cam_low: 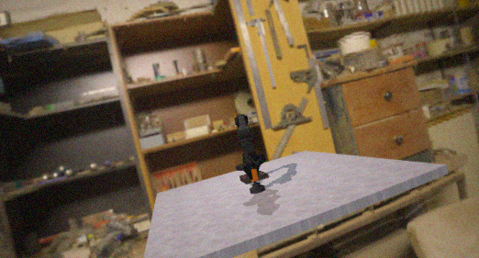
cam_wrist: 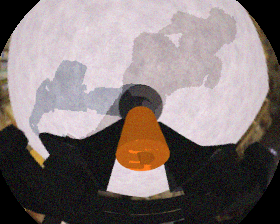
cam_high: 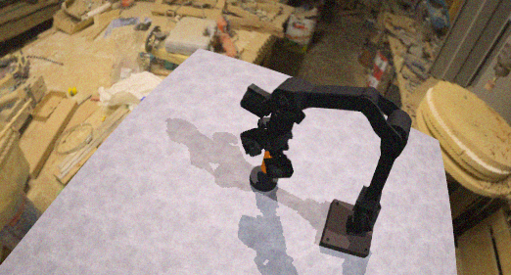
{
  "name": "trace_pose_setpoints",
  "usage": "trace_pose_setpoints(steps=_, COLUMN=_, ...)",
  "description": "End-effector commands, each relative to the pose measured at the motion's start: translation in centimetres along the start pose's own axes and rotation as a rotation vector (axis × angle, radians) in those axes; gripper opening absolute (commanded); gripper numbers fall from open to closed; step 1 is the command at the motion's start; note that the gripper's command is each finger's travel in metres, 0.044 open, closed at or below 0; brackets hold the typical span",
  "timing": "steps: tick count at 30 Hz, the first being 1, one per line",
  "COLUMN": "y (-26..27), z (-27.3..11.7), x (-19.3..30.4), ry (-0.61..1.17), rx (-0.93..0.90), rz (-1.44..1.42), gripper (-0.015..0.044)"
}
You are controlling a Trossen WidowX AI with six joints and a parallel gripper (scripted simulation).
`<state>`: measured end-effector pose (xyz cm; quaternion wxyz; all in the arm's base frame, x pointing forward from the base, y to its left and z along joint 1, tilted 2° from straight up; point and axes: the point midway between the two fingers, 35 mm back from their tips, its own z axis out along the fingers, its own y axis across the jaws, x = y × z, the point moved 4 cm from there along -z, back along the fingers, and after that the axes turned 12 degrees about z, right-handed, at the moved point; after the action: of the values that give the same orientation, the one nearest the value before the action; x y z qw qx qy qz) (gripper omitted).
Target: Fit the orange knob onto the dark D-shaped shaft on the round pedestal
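Note:
The orange knob point(cam_high: 262, 165) point(cam_low: 255, 175) point(cam_wrist: 142, 142) is held upright between the fingers of my gripper point(cam_high: 267, 158) point(cam_wrist: 140, 123), which is shut on it. The round dark pedestal point(cam_high: 262, 185) point(cam_low: 257, 189) point(cam_wrist: 157, 104) stands on the table just below. The knob's lower end is over the middle of the pedestal and higher than its top. A little of the dark shaft point(cam_wrist: 145, 101) shows past the knob's lower end in the wrist view. Whether the shaft's tip is inside the hole cannot be told, and the shaft's flat side is hidden.
The pale table point(cam_high: 196, 232) point(cam_low: 206, 218) carries the pedestal and the arm's base plate point(cam_high: 338, 239), which is to the pedestal's right in the top view. Shadows of the arm fall around the pedestal. Workshop shelves and clutter are beyond the table's edges.

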<state>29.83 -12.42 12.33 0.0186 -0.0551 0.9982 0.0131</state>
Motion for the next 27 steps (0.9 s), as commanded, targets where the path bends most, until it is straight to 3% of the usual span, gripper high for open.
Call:
trace_pose_setpoints(steps=1, y=-0.05, z=-0.09, x=-0.22, ry=-0.006, rx=0.000, rz=-0.017, gripper=0.0000)
trace_pose_setpoints(steps=27, y=-0.18, z=0.16, x=-0.48, ry=-0.006, rx=0.000, rz=-0.017, gripper=0.0000)
